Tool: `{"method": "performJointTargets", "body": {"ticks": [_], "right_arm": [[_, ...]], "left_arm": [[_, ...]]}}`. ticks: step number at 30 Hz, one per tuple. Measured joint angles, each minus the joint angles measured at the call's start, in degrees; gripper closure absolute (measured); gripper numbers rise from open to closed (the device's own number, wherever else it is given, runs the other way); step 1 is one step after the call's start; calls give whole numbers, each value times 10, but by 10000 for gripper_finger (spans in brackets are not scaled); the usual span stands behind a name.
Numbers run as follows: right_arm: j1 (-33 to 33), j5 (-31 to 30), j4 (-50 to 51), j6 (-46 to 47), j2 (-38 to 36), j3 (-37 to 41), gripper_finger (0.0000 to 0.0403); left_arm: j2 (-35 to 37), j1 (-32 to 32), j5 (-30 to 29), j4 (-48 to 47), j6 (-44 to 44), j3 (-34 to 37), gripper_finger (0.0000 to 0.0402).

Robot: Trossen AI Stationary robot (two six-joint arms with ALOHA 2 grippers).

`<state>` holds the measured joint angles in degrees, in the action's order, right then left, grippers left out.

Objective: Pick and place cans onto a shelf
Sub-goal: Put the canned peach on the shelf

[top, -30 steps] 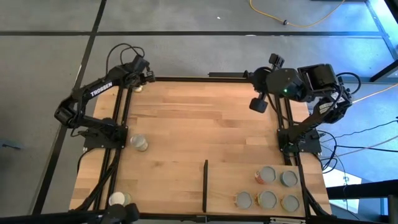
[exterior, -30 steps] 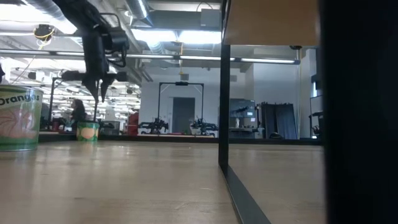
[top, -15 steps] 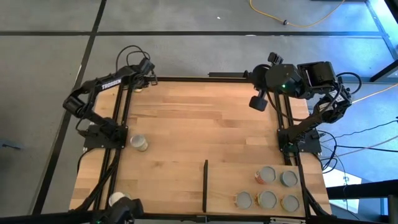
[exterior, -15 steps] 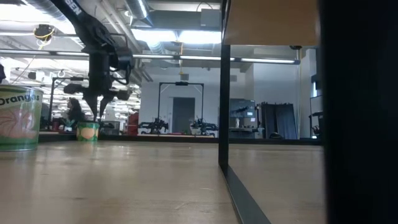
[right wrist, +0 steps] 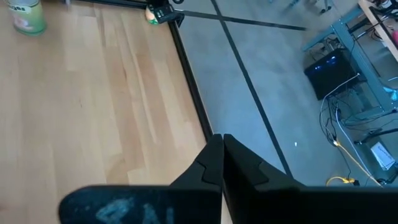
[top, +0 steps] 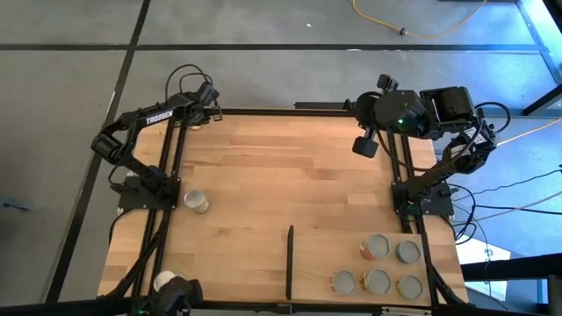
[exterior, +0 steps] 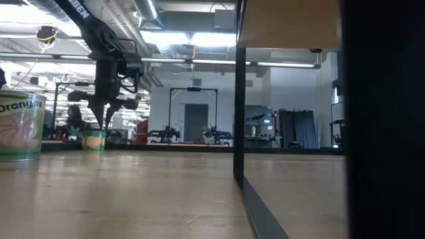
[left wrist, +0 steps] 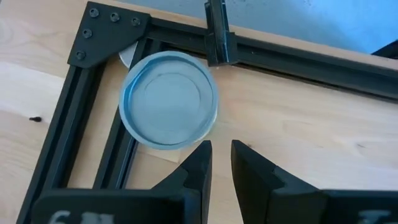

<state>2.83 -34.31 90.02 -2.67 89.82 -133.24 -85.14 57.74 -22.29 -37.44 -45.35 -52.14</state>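
Note:
A grey-topped can (left wrist: 169, 99) stands upright on the table's far left corner, partly on the black frame; it also shows in the high view (top: 195, 123) and the low view (exterior: 93, 139). My left gripper (left wrist: 221, 152) hovers just above it with a narrow gap between its fingers, holding nothing. My right gripper (top: 362, 145) is shut and empty above the table's far right. Several cans (top: 378, 281) stand on the light-wood shelf (top: 316, 263) at the near right, which has a black strip (top: 290, 262) along its left side.
A can (top: 197, 201) stands near the table's left edge. A cream-topped can (top: 164, 281) stands at the near left corner, and is out of the low view (exterior: 20, 126). The black table frame (left wrist: 298, 59) runs beside the corner can. Bare wood lies mid-table.
My left gripper has gone down toward the can at the far left corner and a little toward the table's right. Its arm has folded closer to the table. The can has stayed where it was.

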Motion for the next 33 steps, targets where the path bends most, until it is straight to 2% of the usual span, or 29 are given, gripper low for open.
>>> {"method": "performJointTargets", "body": {"ticks": [7, 24, 33], "right_arm": [[0, 0, 0, -5, 0, 0, 395], [0, 1, 0, -23, 0, 0, 395], [0, 40, 0, -25, 0, 0, 395]], "left_arm": [[0, 0, -21, 18, -30, 0, 349], [-22, -9, -58, 19, -31, 0, 349], [-42, -16, -90, 19, -36, 0, 349]]}}
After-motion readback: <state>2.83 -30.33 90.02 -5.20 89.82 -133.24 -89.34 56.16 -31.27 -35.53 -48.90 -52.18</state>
